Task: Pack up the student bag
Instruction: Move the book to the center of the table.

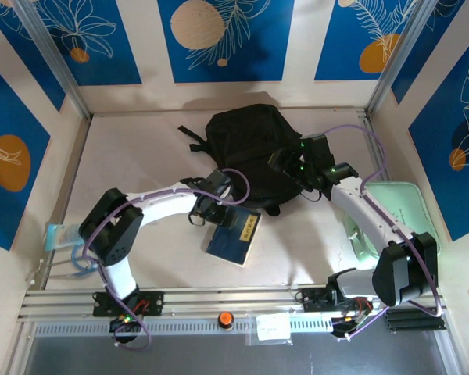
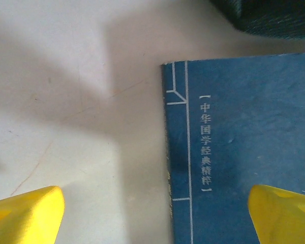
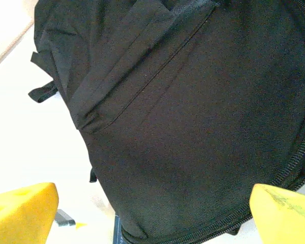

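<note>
At the back middle of the surface (image 1: pixel 133 156), the student bag (image 1: pixel 250 148) lies slumped. It looks soft, light and floppy, so a fabric fold by the zip seems the best hold. The right claw (image 3: pixel 152 213) hangs wide open and empty above it, and the left claw (image 2: pixel 152 213) gapes empty over a blue book (image 2: pixel 244 152).

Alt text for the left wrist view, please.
A blue book with white Chinese lettering lies flat on the pale table, its left edge mid-frame. The left gripper hangs above, yellow jaws wide open at the bottom corners; the black bag edges the top right.
</note>
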### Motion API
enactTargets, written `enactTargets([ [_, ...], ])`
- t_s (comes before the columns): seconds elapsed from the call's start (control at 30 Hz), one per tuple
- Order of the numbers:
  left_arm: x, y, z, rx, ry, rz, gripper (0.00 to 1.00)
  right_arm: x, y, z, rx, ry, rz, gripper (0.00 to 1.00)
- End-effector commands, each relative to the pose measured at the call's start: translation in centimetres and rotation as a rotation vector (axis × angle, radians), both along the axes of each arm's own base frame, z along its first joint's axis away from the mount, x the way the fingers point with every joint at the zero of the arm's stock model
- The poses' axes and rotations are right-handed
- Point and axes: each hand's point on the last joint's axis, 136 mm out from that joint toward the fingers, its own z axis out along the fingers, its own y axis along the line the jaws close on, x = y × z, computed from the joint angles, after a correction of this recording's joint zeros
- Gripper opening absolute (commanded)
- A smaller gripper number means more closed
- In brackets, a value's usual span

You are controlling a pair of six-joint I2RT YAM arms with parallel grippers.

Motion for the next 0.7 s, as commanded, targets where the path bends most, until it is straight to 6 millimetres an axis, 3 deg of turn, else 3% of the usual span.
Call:
enactTargets([
  [0.0,-0.4,0.9,-0.8,0.086,0.021,-0.04,0.92,0.3,0.2,0.3,0.002,-0.003,-0.005,0.97],
  [0.17,-0.1,3.1,-1.3,0.189,0.001,-0.066,0.95,0.4,0.2,0.3,0.001,0.003,-0.005,0.97],
  [0.4,1.4,8.9,-2.0,0.248,0.006,0.045,0.96,0.7,-0.2,0.7,-0.009,-0.009,-0.022,0.96],
  [0.5,2.1,10.8,-1.5,0.258,0.005,0.137,0.96,0.7,0.1,0.7,0.0,-0.006,-0.016,0.96],
  [0.67,2.9,12.4,0.1,0.197,-0.013,0.249,0.95,0.5,1.2,0.3,0.005,0.001,0.017,0.94],
])
